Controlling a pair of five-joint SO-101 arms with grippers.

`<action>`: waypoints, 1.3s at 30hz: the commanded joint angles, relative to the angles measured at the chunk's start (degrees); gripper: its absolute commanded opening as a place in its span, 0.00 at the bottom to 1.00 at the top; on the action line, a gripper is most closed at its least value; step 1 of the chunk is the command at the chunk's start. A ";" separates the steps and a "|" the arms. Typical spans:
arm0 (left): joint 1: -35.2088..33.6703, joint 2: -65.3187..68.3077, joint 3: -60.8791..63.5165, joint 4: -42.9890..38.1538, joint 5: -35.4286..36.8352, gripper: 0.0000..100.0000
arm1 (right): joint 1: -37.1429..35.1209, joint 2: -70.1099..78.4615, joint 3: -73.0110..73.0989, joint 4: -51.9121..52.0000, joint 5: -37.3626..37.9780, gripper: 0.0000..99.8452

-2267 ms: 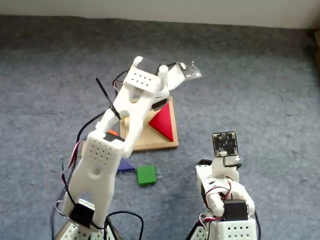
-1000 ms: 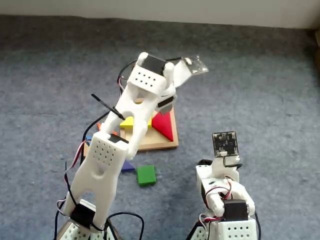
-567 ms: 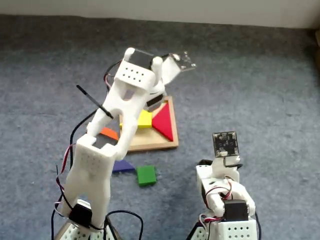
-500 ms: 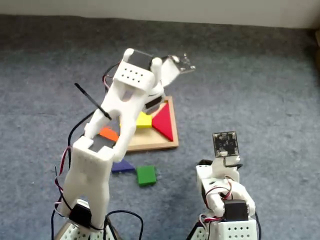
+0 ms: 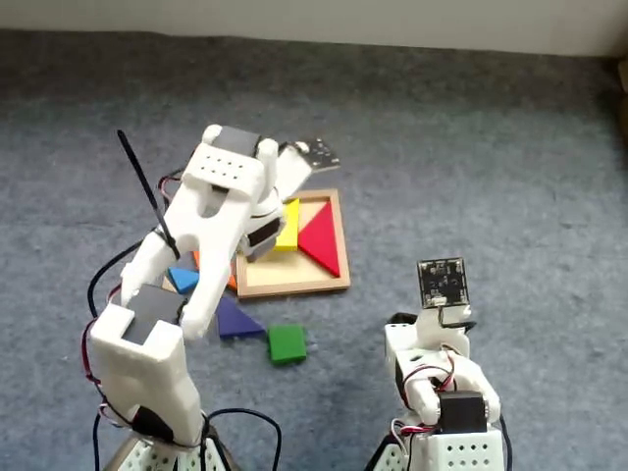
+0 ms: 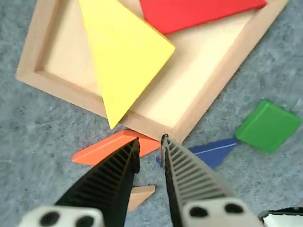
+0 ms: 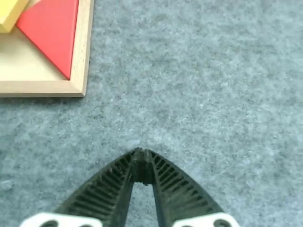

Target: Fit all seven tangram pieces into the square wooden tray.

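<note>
Green square [image 5: 287, 343], purple triangle [image 5: 235, 320], blue piece [image 5: 183, 280] and orange piece [image 6: 113, 145] lie loose on the carpet [image 5: 491, 177] beside the wooden tray [image 5: 294, 286]; inside sit the red triangle [image 5: 322, 240] and a yellow triangle [image 6: 125, 52], its tip overhanging the rim. Left gripper [image 6: 149, 141] hovers over the orange piece, jaws narrowly parted, empty; right gripper [image 7: 142, 153], closed, hangs above bare carpet.

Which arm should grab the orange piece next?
Left. The left gripper, narrowly parted, hangs just above the orange piece beside the tray; the right gripper sits shut over carpet, farther off.
</note>
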 commanded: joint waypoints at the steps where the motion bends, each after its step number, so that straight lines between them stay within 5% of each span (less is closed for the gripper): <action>1: -2.15 -2.59 6.11 -8.35 0.44 0.09 | 0.57 -0.31 6.64 -0.22 0.62 0.02; 17: -2.33 4.53 5.67 -28.66 4.48 0.09 | 0.57 -0.31 6.64 -0.22 0.62 0.02; 25: -1.98 3.91 2.42 -28.22 4.40 0.09 | 0.57 -0.31 6.64 -0.22 0.62 0.02; 33: -0.57 -1.36 -5.58 -16.88 4.48 0.09 | 0.57 -0.31 6.64 -0.22 0.62 0.02; 39: 1.01 -2.33 -6.02 -22.95 13.36 0.09 | 0.57 -0.31 6.64 -0.22 0.62 0.02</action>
